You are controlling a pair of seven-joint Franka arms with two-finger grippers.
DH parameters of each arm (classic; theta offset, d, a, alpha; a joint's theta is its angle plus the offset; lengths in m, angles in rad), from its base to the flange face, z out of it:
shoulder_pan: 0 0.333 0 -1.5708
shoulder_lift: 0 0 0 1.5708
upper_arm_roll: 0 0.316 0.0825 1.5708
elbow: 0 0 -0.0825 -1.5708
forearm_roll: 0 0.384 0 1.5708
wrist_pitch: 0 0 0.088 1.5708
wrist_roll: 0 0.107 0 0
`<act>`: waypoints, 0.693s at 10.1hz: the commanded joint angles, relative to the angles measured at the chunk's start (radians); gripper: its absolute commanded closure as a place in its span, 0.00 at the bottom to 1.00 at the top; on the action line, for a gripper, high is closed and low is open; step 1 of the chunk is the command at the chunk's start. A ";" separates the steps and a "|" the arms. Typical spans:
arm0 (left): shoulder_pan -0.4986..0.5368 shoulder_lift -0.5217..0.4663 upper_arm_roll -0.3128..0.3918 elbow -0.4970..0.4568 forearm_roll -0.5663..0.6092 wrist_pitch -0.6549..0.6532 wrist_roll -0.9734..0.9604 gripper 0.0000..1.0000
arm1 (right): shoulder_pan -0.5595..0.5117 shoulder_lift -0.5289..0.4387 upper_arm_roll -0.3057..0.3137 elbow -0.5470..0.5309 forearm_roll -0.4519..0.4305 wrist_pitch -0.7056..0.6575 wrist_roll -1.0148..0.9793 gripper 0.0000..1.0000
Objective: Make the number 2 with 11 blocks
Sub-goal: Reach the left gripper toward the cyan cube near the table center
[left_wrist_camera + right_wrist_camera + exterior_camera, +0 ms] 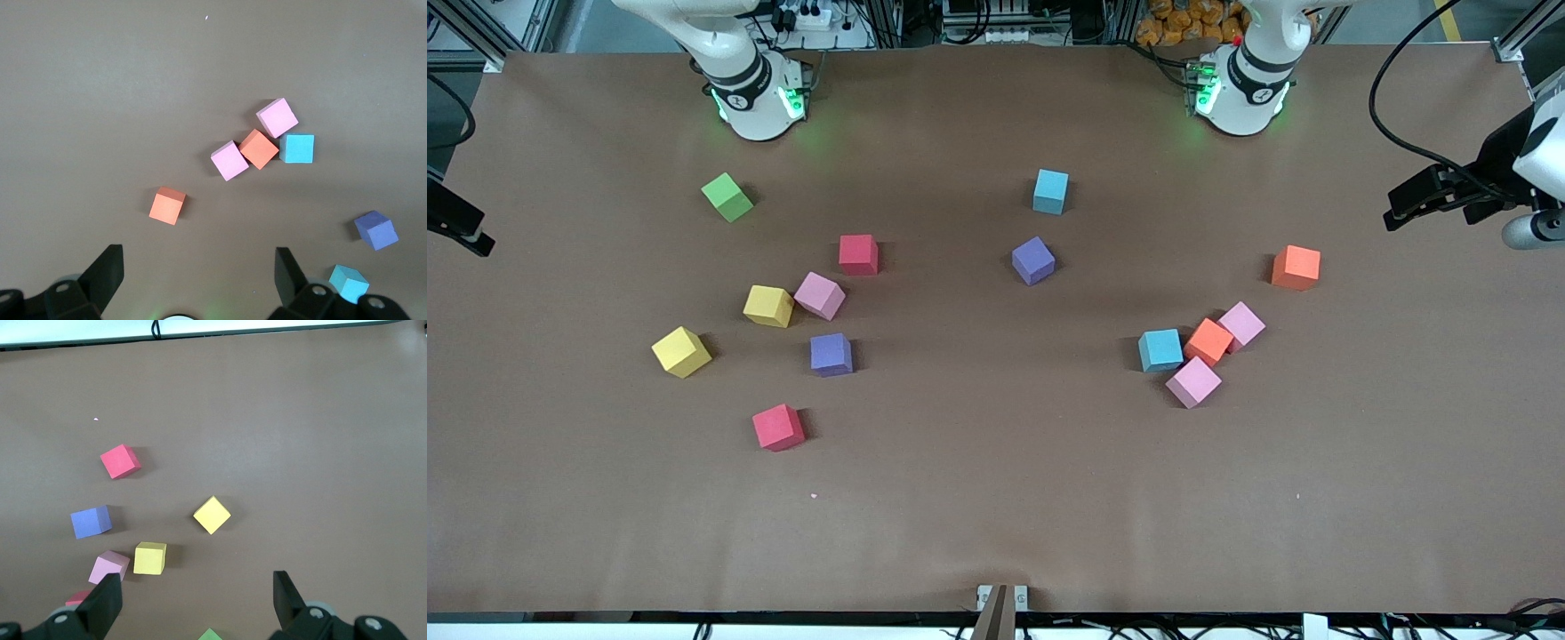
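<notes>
**Grippers open, blocks unsorted**

Left gripper (200, 280) and right gripper (197, 603) hang wide open and empty, both arms waiting near their bases. The blocks (1034, 260) lie scattered on the bench (996, 533); no digit is formed. Start with a lone block, jaws square to its faces. The green cube (727, 196) is spare. The touching cluster (1200, 351) crowds any grasp.

Both arms raised, waiting; left tool (195, 277) open, empty; right tool (197, 600) seemingly likewise
</notes>
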 commanded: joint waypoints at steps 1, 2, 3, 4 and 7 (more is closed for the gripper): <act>-0.009 -0.022 0.002 -0.015 0.023 -0.005 0.024 0.00 | 0.009 0.005 -0.002 0.019 -0.008 -0.011 0.002 0.00; -0.012 -0.016 0.002 -0.011 0.023 -0.006 0.027 0.00 | 0.009 0.005 -0.002 0.019 -0.008 -0.011 0.002 0.00; -0.014 -0.008 0.002 -0.021 0.020 -0.006 0.030 0.00 | 0.007 0.005 -0.002 0.019 -0.009 -0.011 0.002 0.00; -0.014 0.019 0.002 -0.020 0.006 -0.006 0.030 0.00 | 0.001 0.007 -0.005 0.019 -0.010 -0.011 0.002 0.00; -0.122 0.117 -0.064 -0.067 -0.005 0.043 -0.220 0.00 | 0.009 0.007 -0.005 0.018 -0.006 -0.005 0.004 0.00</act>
